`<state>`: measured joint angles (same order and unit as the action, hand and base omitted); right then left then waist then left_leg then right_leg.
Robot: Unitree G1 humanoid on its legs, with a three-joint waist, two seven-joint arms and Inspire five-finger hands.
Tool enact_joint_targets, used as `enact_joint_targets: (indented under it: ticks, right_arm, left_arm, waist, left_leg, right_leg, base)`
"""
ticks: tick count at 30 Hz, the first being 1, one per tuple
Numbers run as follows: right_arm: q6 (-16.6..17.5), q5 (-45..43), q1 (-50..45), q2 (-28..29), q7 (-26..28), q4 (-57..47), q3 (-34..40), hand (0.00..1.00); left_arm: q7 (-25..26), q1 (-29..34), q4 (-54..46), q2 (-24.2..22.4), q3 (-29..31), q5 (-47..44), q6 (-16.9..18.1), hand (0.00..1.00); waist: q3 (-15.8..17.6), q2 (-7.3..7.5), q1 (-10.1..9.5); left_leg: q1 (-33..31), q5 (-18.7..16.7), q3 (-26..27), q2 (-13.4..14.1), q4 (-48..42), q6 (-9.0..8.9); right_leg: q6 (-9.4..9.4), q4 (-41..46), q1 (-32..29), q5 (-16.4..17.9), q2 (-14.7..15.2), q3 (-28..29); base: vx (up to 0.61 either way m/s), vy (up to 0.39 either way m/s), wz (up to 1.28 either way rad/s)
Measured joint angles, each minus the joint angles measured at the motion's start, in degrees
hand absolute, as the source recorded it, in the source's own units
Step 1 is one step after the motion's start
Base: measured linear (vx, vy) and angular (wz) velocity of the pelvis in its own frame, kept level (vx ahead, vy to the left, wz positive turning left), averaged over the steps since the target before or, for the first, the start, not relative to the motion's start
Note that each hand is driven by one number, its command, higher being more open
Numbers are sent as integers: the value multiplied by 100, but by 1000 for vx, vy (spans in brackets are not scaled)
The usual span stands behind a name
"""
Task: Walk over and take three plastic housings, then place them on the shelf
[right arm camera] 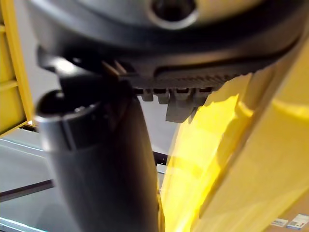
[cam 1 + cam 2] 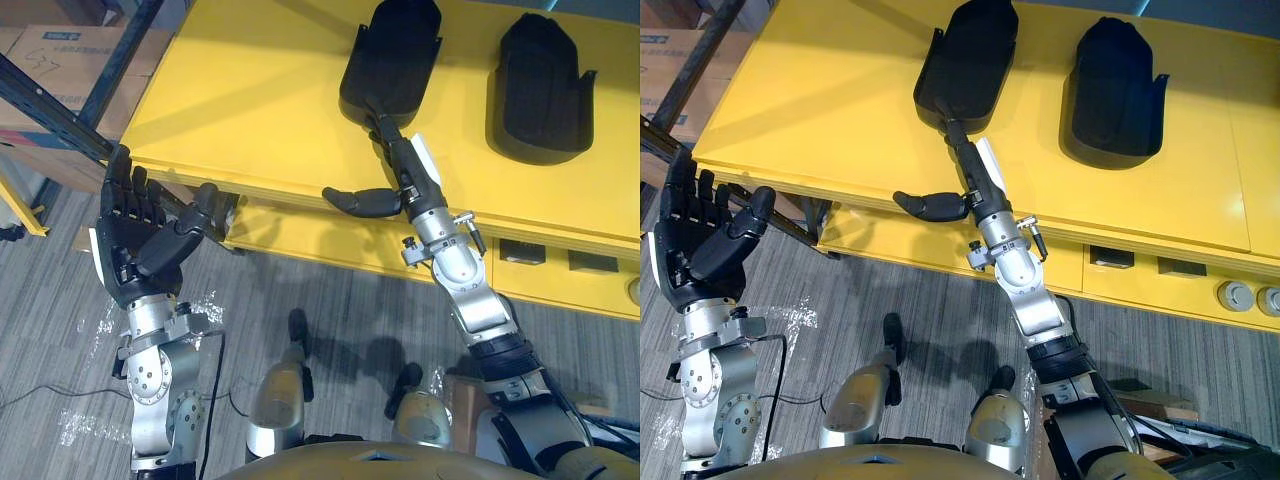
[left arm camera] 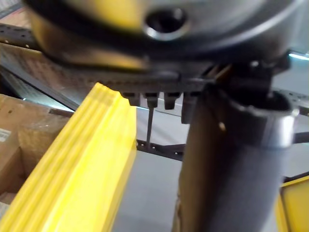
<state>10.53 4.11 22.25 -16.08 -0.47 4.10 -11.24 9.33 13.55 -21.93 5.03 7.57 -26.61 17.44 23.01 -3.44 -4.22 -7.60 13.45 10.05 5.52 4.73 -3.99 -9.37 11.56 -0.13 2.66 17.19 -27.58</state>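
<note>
Fingers (image 2: 385, 126) of the right hand (image 2: 408, 178) are straight, their tips touching the near end of one black moulded plastic housing (image 2: 392, 55) on the yellow flat-topped table (image 2: 250, 110). The thumb is splayed over the table's front edge. Advisable: seat fingers against the rim, close the thumb, then lift. A second black plastic housing (image 2: 545, 85) lies on the table alongside. The left hand (image 2: 135, 225) is open off the table's corner.

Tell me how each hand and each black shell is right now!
Left hand: open, raised beside the edge of the yellow table, holding nothing.
Right hand: open, straight fingers at the left housing's near end, thumb out sideways.
Left housing: lying on the table, hollow side up.
Right housing: lying on the table, untouched.
</note>
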Motion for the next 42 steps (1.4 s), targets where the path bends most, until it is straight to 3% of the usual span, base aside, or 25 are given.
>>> enact_joint_targets:
  ticks: [8, 13, 18, 20, 24, 27, 35, 39, 42]
  right_arm:
    - [44, -335, -517, 1, 620, -795, 183, 100]
    - [360, -348, -1382, 8, 485, -1865, 637, 100]
    - [465, -1004, -2369, 326, 167, -2076, 1497, 100]
    - [456, -1003, -2453, 294, 185, -2061, 1524, 100]
    - [355, -942, -2395, 111, 390, -2010, 1430, 100]
    - [174, -946, -1851, -293, 410, -1452, 1082, 100]
    - [179, -1402, -1359, -230, -363, -1062, 1101, 100]
    - [805, -1627, -2238, 653, -844, -1411, 1491, 100]
    - [1007, -1530, -2584, 936, -1322, -1511, 1632, 100]
  left_arm:
    - [-130, 55, 0, 2, 3, 28, 0, 100]
    - [-129, 102, -6, 29, 9, 861, -2, 100]
    - [-299, 286, -275, 180, 12, 930, -133, 100]
    - [-350, 254, -311, 220, 8, 928, -147, 100]
    - [-402, 27, -317, 225, -192, 917, -354, 100]
    - [-467, 14, -305, 238, -382, 905, -604, 100]
    - [-591, 129, -87, 251, -403, 221, -647, 100]
    - [-885, 519, -90, 141, -393, 140, -622, 100]
    - [-987, 545, -108, 82, -399, 67, -572, 100]
  waist:
    - [-2, 7, 14]
    - [-33, 55, 136]
    - [-484, 222, 408]
    - [-600, 210, 480]
    - [-828, 141, 468]
    - [-1092, 123, 433]
    - [-1253, 159, 219]
    - [-1327, 216, 291]
    - [-1356, 221, 339]
  left_leg:
    - [105, -20, 121, 17, 0, 8]
    - [420, -155, 328, 28, 6, -29]
    - [827, -283, 635, 39, 7, -25]
    - [905, -316, 686, 56, 8, -47]
    - [1084, -346, 717, 123, 16, -88]
    - [1118, -361, 653, 135, 32, -104]
    - [1113, -334, 558, 132, 35, -103]
    - [1097, -356, 599, 125, 36, -117]
    - [1096, -379, 687, 133, 36, -130]
  right_leg:
    - [-15, -58, 28, -15, -20, 134]
    - [-46, -262, 253, -39, -43, 273]
    - [-128, -662, 681, -215, -100, 446]
    - [-129, -693, 740, -216, -116, 476]
    - [-127, -774, 938, -216, -191, 483]
    - [-118, -806, 1036, -214, -217, 400]
    - [-83, -891, 1114, -249, -241, 275]
    - [-68, -1001, 1107, -257, -241, 292]
    - [-63, -1033, 1048, -271, -242, 371]
  base:
    - [-4, -31, -7]
    - [12, -35, -20]
    - [95, -29, -28]
    - [67, -27, -18]
    - [11, -29, -6]
    - [-41, -5, 9]
    - [-47, 9, 8]
    - [7, 4, -3]
    - [20, 7, -13]
